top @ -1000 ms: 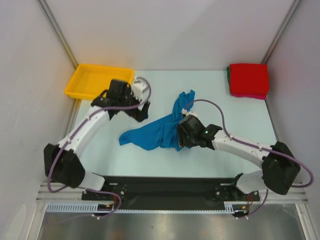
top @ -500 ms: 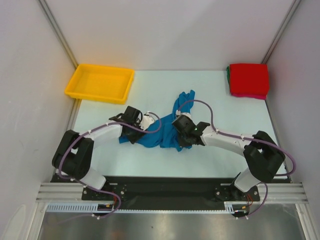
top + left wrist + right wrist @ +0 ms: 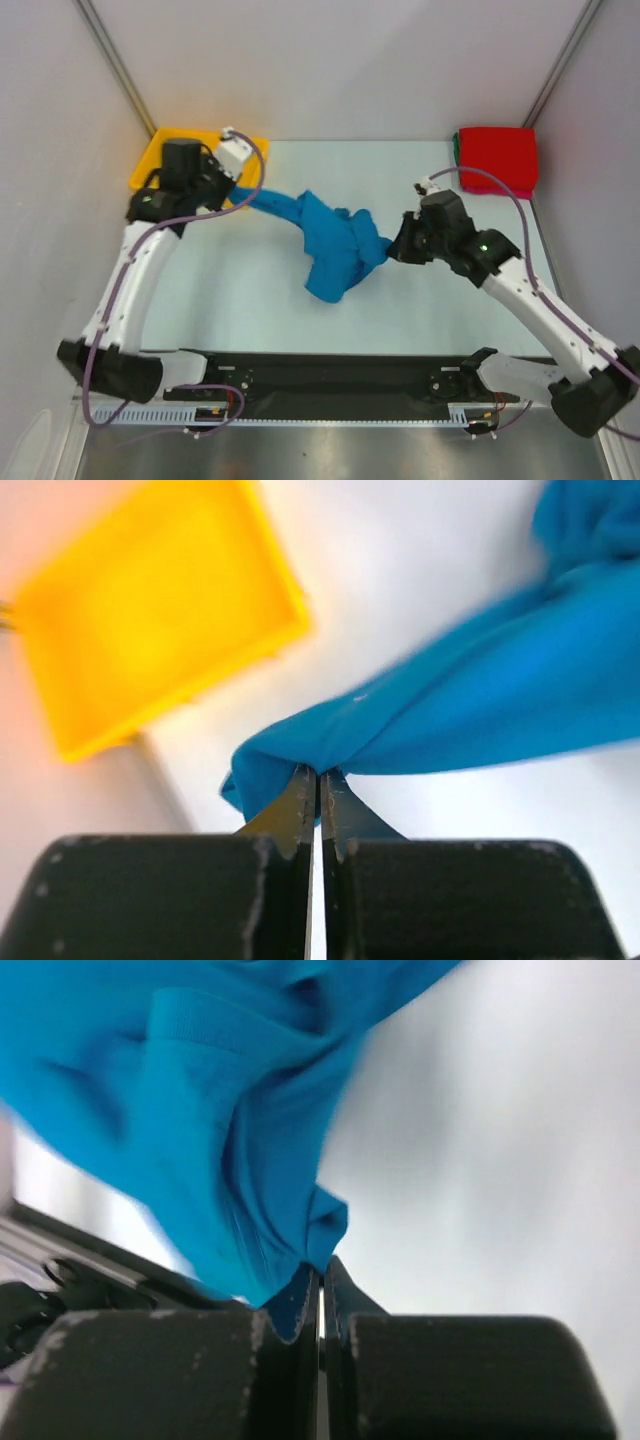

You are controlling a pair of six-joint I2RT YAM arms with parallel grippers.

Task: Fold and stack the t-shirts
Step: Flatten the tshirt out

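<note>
A bright blue t-shirt hangs bunched between both arms, lifted above the middle of the table. My left gripper is shut on one corner of it, near the yellow tray. My right gripper is shut on the opposite edge of the cloth. Between the two grips the shirt sags in a crumpled fold. A folded red t-shirt tops a small stack at the back right corner, with thin green and pink edges showing under it.
A yellow plastic tray sits at the back left, partly behind the left arm, and shows blurred in the left wrist view. White walls with metal posts enclose the pale table. A black rail runs along the near edge.
Both grippers closed on the blue t-shirt where it lay and rose with it. The left arm swung back toward the tray, the right moved right, stretching the cloth between them.
</note>
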